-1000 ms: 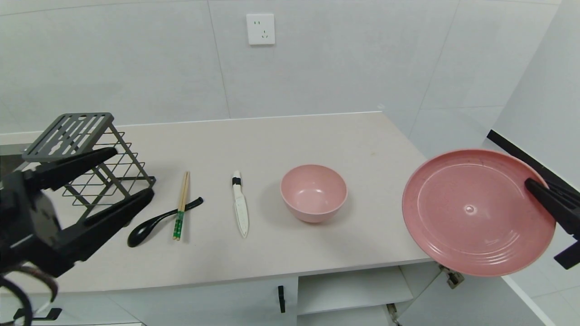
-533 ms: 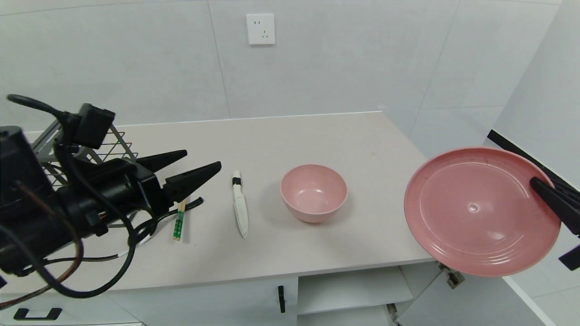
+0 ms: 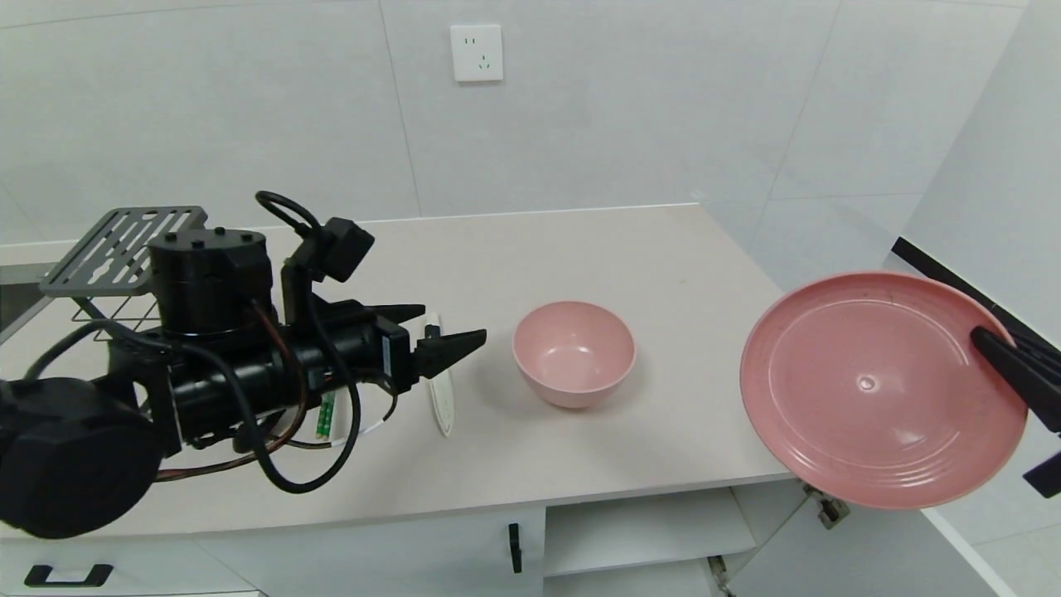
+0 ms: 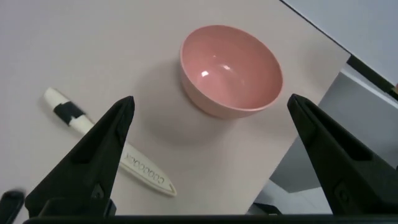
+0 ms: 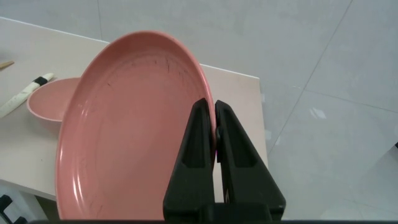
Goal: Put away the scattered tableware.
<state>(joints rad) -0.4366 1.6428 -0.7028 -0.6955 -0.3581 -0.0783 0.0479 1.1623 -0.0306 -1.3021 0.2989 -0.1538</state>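
Little of the job looked done. The right gripper (image 3: 985, 338) was clamped on the rim of the round pink plastic plate (image 3: 870, 390), held tilted in the air beyond the right edge of the pale surface (image 3: 580, 249). The small pink bowl (image 3: 574, 352) sat near the middle of the surface, the white sheathed knife (image 3: 442, 405) and green-tipped wooden chopsticks (image 3: 326, 414) lay toward the left, none in the dark wire rack (image 3: 116, 240) at the left edge. The left gripper (image 3: 454, 322), fingers apart, hovered over the knife, facing the bowl.
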